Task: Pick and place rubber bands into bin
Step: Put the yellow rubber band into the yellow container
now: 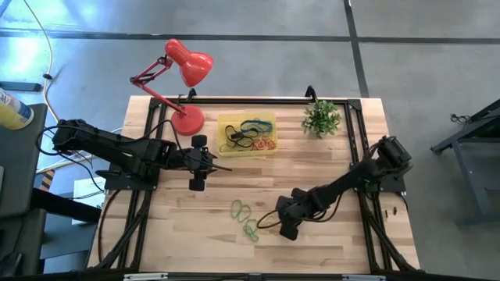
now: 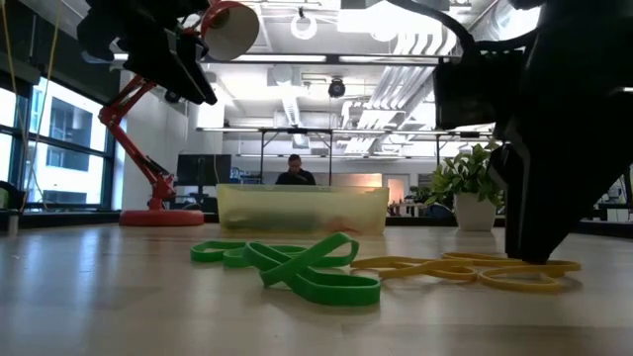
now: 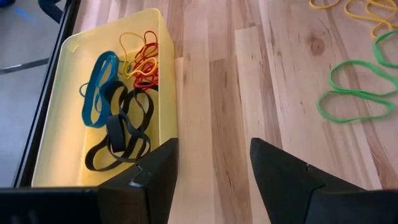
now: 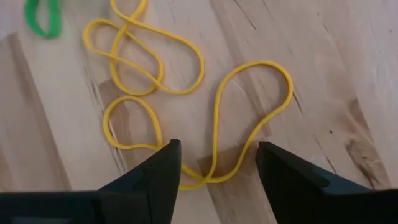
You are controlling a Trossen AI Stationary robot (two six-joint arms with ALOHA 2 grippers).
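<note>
The right gripper hangs low over the front part of the worktop, its fingers spread apart with nothing between them. They straddle a loop of the tangled yellow rubber bands, which lie flat on the wood. That straddle looks like the set-up for a pinch: one finger either side of a strand, so that closing would catch it. From the low view the fingertips appear to be at or very near the surface, though I cannot tell whether they touch it.

Just beside the yellow tangle lie the green rubber bands, also loose on the worktop and well apart from the bin.

The bin sits toward the back, between the red desk lamp and the small potted plant. It already holds several bands: a blue one, black ones, and smaller red and yellow ones at one end. So the task seems partly done, with the green and yellow bands left.

The left gripper waits high above the worktop, to the left and in front of the bin, its fingers released and empty, probably parked there so as to stay clear of the right arm's reach.
</note>
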